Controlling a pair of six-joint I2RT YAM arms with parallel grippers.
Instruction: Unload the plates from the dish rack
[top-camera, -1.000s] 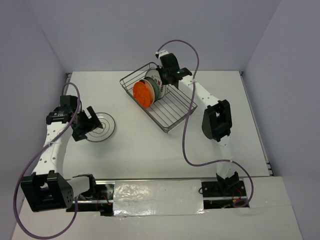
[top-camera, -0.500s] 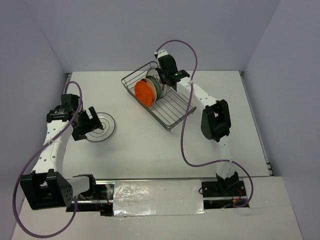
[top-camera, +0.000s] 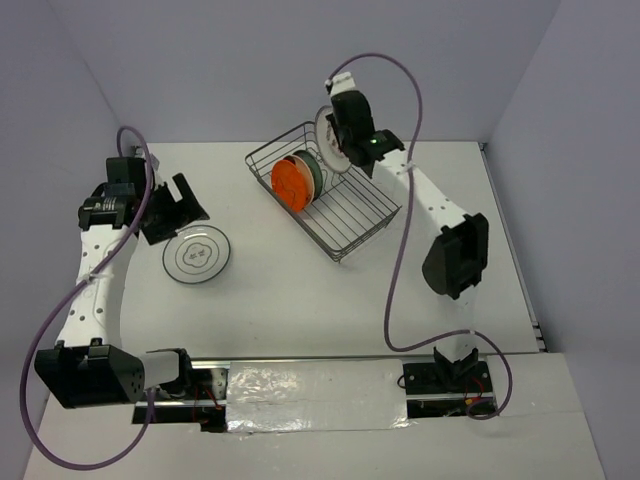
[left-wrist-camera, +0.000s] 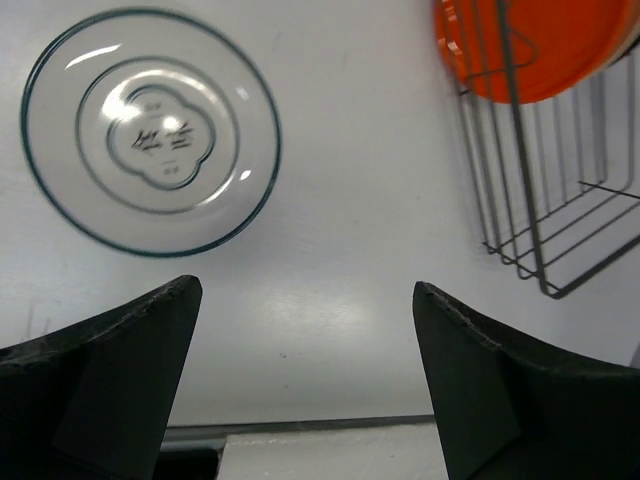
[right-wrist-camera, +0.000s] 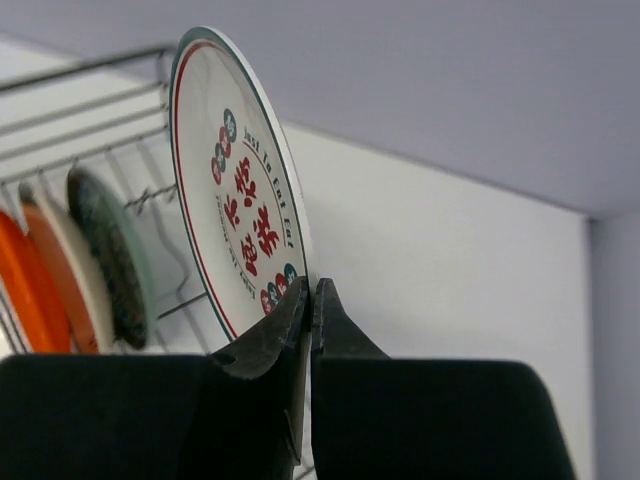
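Note:
My right gripper (top-camera: 335, 135) (right-wrist-camera: 311, 288) is shut on the rim of a white plate with red motifs (right-wrist-camera: 238, 207) (top-camera: 327, 135), held upright above the far side of the grey wire dish rack (top-camera: 350, 215) (right-wrist-camera: 90, 110). In the rack stand the orange-backed plate (top-camera: 291, 185) (right-wrist-camera: 20, 295) (left-wrist-camera: 535, 45) and a grey-green plate (right-wrist-camera: 112, 255) (top-camera: 316, 175). A blue-patterned plate (top-camera: 197, 254) (left-wrist-camera: 150, 130) lies flat on the table at the left. My left gripper (top-camera: 185, 202) (left-wrist-camera: 305, 300) is open and empty, raised above the table beside that plate.
The rack's wire wall (left-wrist-camera: 520, 180) reaches into the right of the left wrist view. The table's near edge with a metal rail (top-camera: 310, 365) lies in front. Purple cables (top-camera: 400, 230) loop off both arms.
My right gripper has lifted the white red-motif plate up out of the rack. My left gripper has risen up and back from the blue-patterned plate.

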